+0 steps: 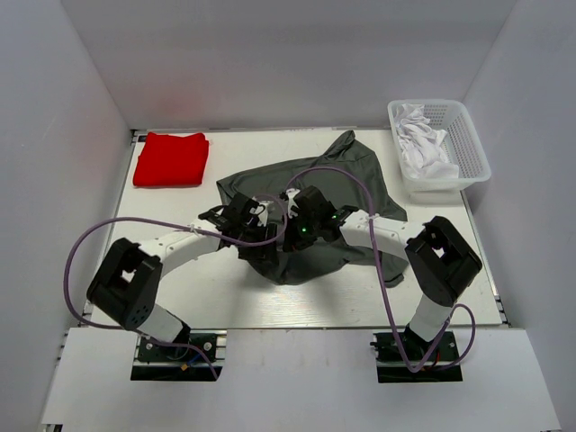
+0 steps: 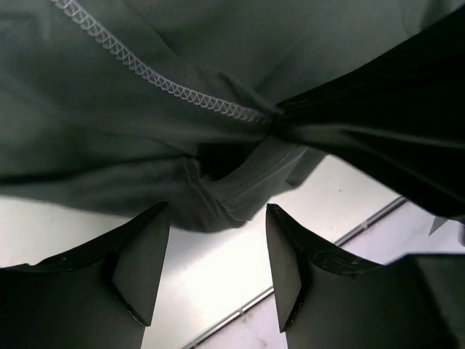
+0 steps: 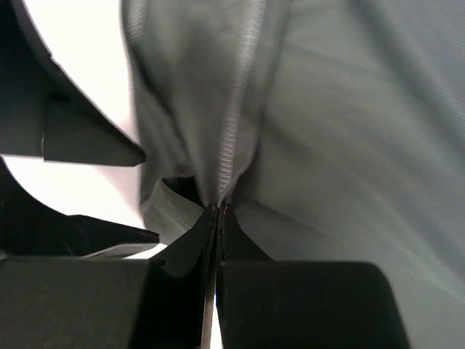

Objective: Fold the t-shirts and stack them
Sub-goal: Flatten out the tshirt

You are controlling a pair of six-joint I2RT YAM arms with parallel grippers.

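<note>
A dark grey t-shirt (image 1: 319,193) lies crumpled in the middle of the table. My right gripper (image 1: 290,236) is shut on a seam of it; in the right wrist view the shirt's fabric (image 3: 320,109) bunches up from the closed tips (image 3: 219,209). My left gripper (image 1: 256,236) is open just left of that spot. In the left wrist view its gripper (image 2: 218,265) stands over bare table with a fold of the shirt (image 2: 218,182) hanging just above the fingertips. A folded red t-shirt (image 1: 171,158) lies at the back left.
A white plastic basket (image 1: 441,148) at the back right holds a crumpled white garment (image 1: 423,139). White walls close in the table on three sides. The arms' cables (image 1: 90,243) loop over the table's front part.
</note>
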